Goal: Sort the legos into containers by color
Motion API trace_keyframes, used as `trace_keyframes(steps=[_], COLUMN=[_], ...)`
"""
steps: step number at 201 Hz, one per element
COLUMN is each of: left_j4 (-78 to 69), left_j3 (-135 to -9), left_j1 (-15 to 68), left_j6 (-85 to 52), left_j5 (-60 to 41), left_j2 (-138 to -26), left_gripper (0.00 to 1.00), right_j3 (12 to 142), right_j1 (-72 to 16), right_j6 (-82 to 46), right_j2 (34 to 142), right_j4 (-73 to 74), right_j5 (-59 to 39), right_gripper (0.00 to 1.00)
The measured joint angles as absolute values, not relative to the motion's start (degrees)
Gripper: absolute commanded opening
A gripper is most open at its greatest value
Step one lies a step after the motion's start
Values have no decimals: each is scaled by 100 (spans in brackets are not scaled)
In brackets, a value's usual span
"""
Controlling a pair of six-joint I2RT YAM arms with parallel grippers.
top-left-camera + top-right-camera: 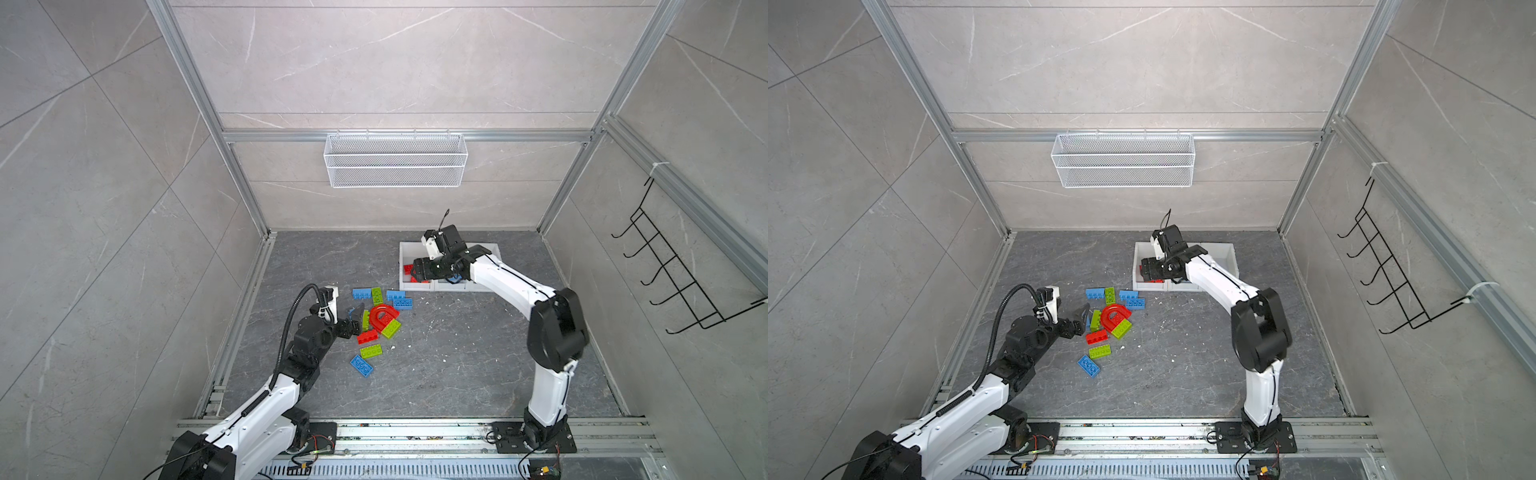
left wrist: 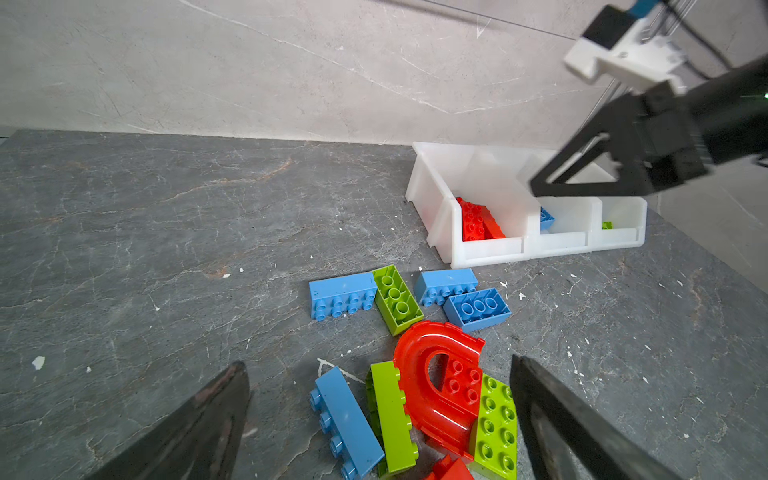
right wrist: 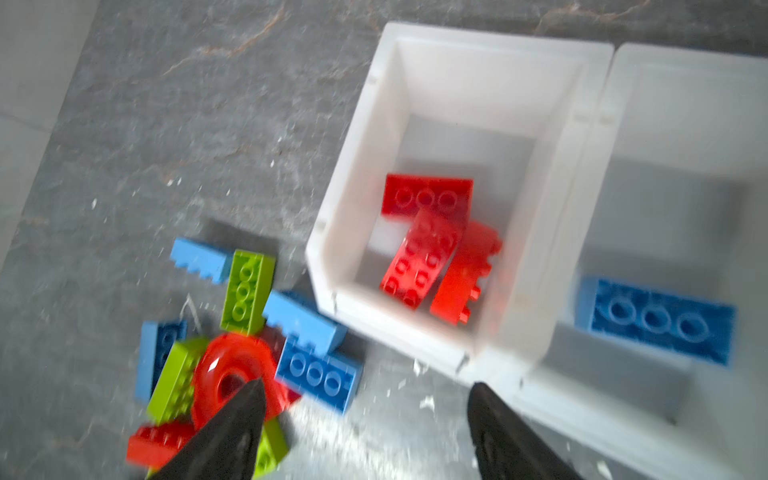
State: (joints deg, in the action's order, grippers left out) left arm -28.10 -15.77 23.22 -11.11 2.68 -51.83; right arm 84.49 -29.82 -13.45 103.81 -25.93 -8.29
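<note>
Grey desk (image 1: 457,365) w/ loose legos (image 1: 382,316); left tool (image 2: 378,361) spread wide over them, right tool (image 3: 368,383) spread, empty, above containers (image 1: 405,253).

top views: stereo pair, side by side, high overhead; face down and toward the back wall (image 1: 395,62); far off, whole desk (image 1: 457,374) and mesh basket (image 1: 395,160) in frame.
left wrist: low over the desk, close to the loose legos (image 2: 395,399); faces across them to the containers (image 2: 490,249); own jaws at frame edge.
right wrist: close, steep look down into the containers; blurred.
shared: legos and containers show in all four; left wrist also catches jaws of the right arm (image 2: 715,120).
</note>
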Motion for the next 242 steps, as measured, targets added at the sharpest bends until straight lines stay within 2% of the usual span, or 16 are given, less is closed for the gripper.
trace_keyframes(steps=[29,58,87,131,150,242], left_j4=[-2644,-2440,-2370,-2307,-2292,-2270], left_j3=[-1577,-1579,-1579,-1579,-1579,-1579], left_j1=[2298,2237,2206,2206,2209,2209], left_j6=[-1170,-1192,-1199,-1199,-1199,-1199], left_j5=[504,679,799,928,965,1002], left_j2=[-4960,-4823,-4825,-4847,-4847,-4838], left_gripper=[100,100,100,100,100,100], right_j3=[6925,6147,6125,6058,6147,6683], right_j1=[-3883,-4388,-4335,-4241,-4230,-4617], right_j6=[-1044,-1004,-1007,-1345,-1656,-3802], right_j2=[9170,9290,9791,9924,10169,11347], right_j4=[-1796,-1157,-1166,-768,-701,-266], right_j5=[-637,-569,-143,93,183,1793], right_gripper=[83,84,86,85,86,89])
